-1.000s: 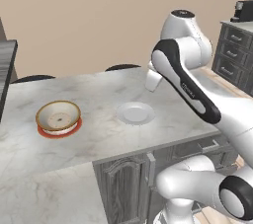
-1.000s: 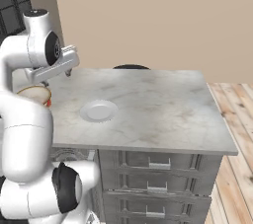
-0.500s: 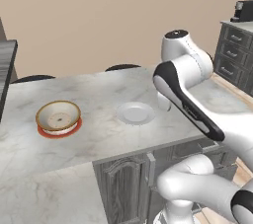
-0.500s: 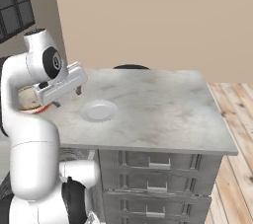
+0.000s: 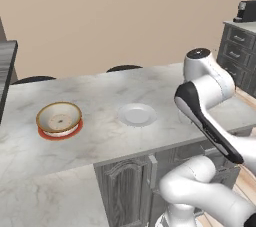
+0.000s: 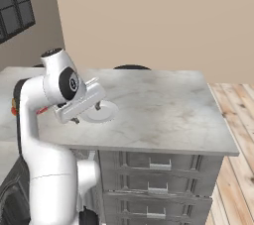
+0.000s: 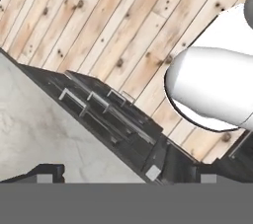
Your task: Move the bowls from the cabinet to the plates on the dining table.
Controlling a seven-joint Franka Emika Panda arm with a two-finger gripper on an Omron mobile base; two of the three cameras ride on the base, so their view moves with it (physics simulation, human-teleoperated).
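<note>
Our pincer (image 6: 87, 116) spread wide, holding nothing. One bowl (image 5: 59, 117) sits on red-rimmed plate (image 5: 75, 130); plain plate (image 5: 136, 114) bare, awaiting second bowl, we judge.

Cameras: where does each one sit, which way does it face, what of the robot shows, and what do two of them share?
Left base view: behind the arm, to its left, looking forward and down at the dining table; the white arm rises at lower right.
Right base view: behind, to the right, same table; arm at lower left, the gripper open over the plain plate.
Hand view: on the hand, looking past the table edge at drawers and a wood floor; finger tips at the bottom.
Shared: both base views show the plain plate.
</note>
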